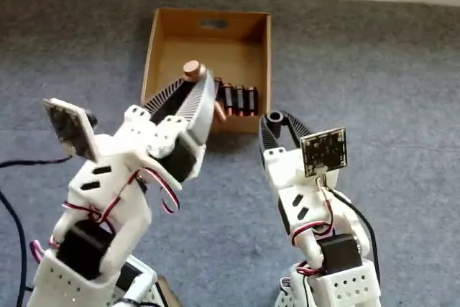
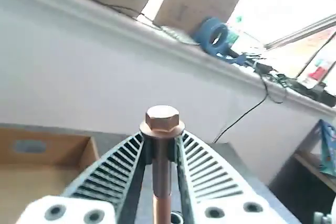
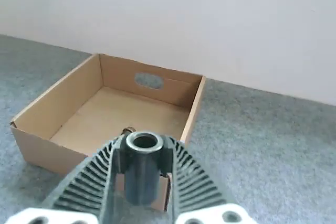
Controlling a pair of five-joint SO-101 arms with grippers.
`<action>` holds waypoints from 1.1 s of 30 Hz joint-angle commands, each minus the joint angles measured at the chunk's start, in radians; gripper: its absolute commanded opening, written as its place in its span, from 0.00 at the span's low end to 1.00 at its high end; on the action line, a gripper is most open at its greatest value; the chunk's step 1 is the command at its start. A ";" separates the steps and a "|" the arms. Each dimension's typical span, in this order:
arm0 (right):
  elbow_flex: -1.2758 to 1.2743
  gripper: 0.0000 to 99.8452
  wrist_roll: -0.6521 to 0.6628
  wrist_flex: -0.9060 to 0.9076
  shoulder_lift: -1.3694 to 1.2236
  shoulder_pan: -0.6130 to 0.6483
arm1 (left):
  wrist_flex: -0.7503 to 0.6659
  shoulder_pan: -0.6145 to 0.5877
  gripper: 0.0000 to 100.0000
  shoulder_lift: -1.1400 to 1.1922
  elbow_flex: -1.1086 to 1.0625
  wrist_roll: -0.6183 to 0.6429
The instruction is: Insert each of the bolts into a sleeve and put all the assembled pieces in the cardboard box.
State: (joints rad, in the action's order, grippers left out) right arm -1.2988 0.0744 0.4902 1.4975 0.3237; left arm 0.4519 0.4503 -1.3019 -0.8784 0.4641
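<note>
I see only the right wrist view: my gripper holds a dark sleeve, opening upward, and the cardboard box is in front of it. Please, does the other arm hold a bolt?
Observer: Yes. The left gripper is shut on a copper-coloured bolt, head up.
Operator: Where is it, relative to the box?
Observer: In the high view it is over the inside of the cardboard box. It is apart from your sleeve, which the right gripper holds just outside the box's near right corner.
Operator: Is something inside the box?
Observer: Yes, dark pieces lie side by side against the near wall.
</note>
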 commanded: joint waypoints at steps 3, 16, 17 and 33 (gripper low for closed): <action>0.005 0.01 -0.011 -0.041 0.012 0.008 | -0.219 0.062 0.01 0.042 -0.051 -0.011; 0.005 0.01 -0.011 -0.068 0.013 0.008 | -0.315 0.116 0.01 0.360 0.099 -0.104; 0.005 0.01 -0.011 -0.068 0.013 0.008 | -0.315 0.140 0.01 0.380 0.110 -0.143; -0.019 0.01 -0.011 -0.071 0.012 0.007 | -0.311 0.183 0.01 0.466 0.137 -0.264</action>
State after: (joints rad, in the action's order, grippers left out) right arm -1.3295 0.0744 0.4457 1.4975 0.3237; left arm 0.1665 0.6498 -0.8355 -0.8017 0.2079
